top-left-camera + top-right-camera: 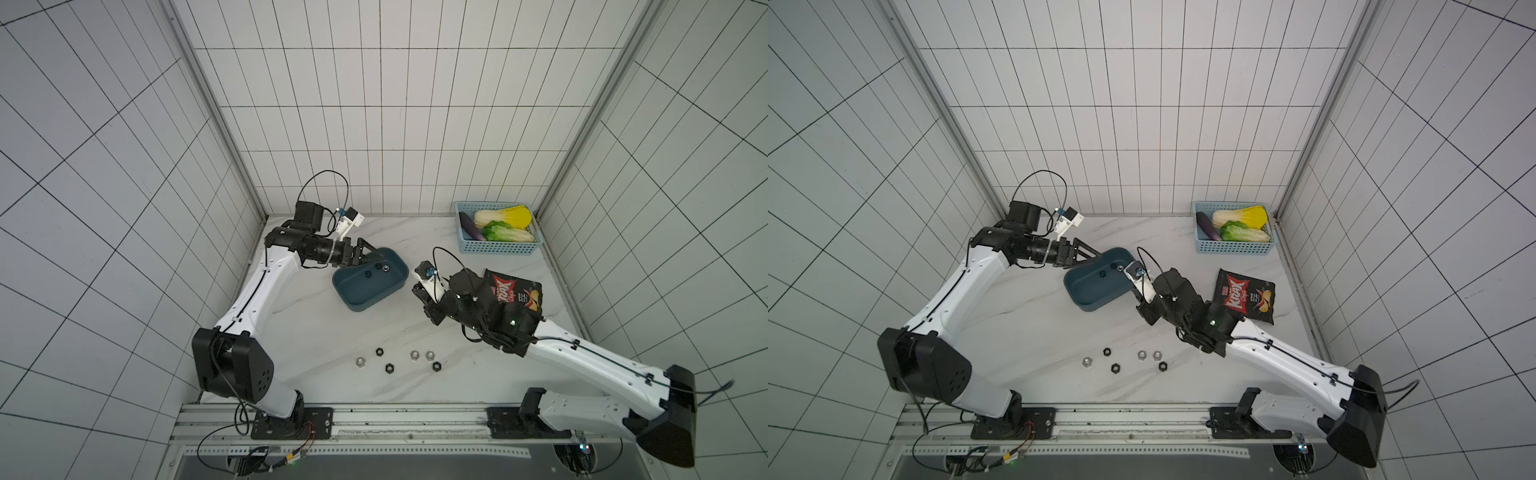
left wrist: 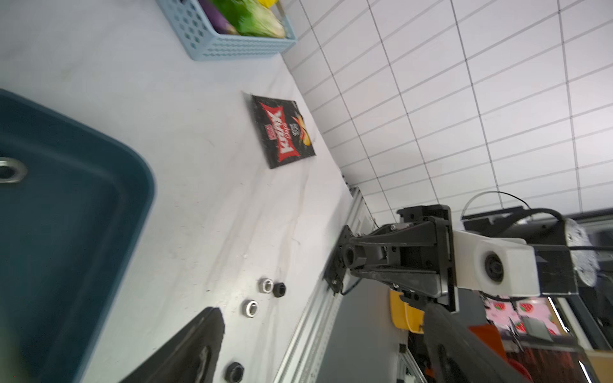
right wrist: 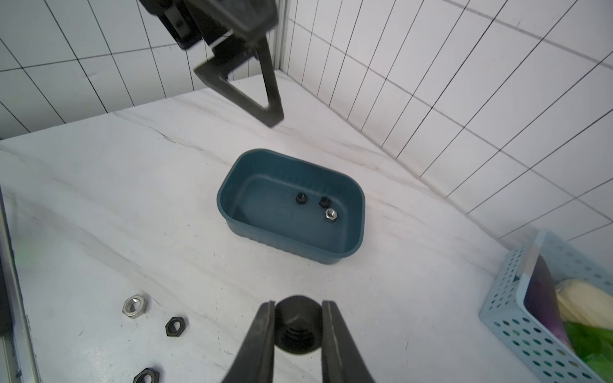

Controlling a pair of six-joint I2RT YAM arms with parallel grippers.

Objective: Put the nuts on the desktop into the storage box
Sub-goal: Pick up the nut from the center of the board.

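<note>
Nuts (image 1: 389,368) lie in three places. One black nut (image 3: 296,326) is pinched between the drawn-in fingers of the right gripper (image 3: 297,310), its threaded hole showing, raised above the desktop (image 3: 132,205). Straight ahead of those fingers, well apart, stands the storage box (image 3: 282,243). Two black nuts and a silver one sit on its floor toward the far end. Six more, three silver and three black, form a loose row on the marble behind the right fingers, on the side nearer the arm bases.

The left gripper (image 1: 373,257) hangs over the box rim on the side away from the right fingers. Its fingers (image 3: 245,83) are spread wide and hold nothing.

A chip bag (image 1: 1246,297) lies flat behind the right fingers, beside that arm's wrist. Off to the right of those fingers, in the back corner, a light blue basket (image 1: 498,249) holds vegetables (image 1: 505,217).

Bare marble fills the stretch between the right fingers and the near wall of the box, and the box's near half is open. Tiled walls (image 1: 374,145) close the desktop behind the box and on both sides. A metal rail (image 1: 415,415) runs along the front edge, beyond the loose row.
</note>
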